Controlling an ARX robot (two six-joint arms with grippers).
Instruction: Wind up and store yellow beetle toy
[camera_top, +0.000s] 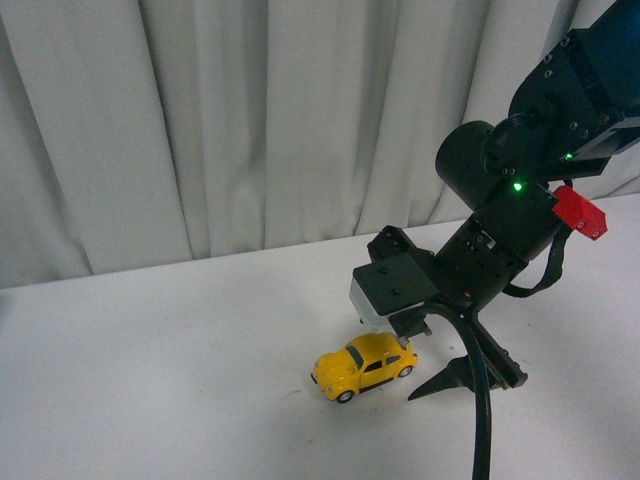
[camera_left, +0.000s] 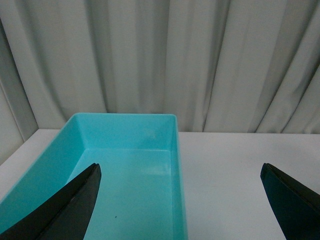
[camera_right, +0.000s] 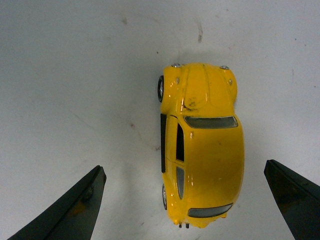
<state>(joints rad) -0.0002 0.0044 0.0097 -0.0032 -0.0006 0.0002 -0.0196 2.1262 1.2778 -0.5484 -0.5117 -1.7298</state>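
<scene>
The yellow beetle toy (camera_top: 362, 366) stands on its wheels on the white table. In the right wrist view the toy (camera_right: 202, 150) lies between the two dark fingertips, with its rear end nearest the camera. My right gripper (camera_right: 183, 165) is open and hovers over the toy, one finger (camera_right: 75, 210) on each side, not touching it. In the front view the right gripper (camera_top: 408, 370) sits just above and right of the toy. My left gripper (camera_left: 180, 166) is open and empty, above the rim of a teal bin (camera_left: 176, 150). The left arm is out of the front view.
The teal bin is empty and stands against a grey curtain (camera_left: 200, 60) at the table's far edge. The white table (camera_top: 150, 350) spreads left of the toy. The right arm's black body and cable (camera_top: 485, 420) hang at the right.
</scene>
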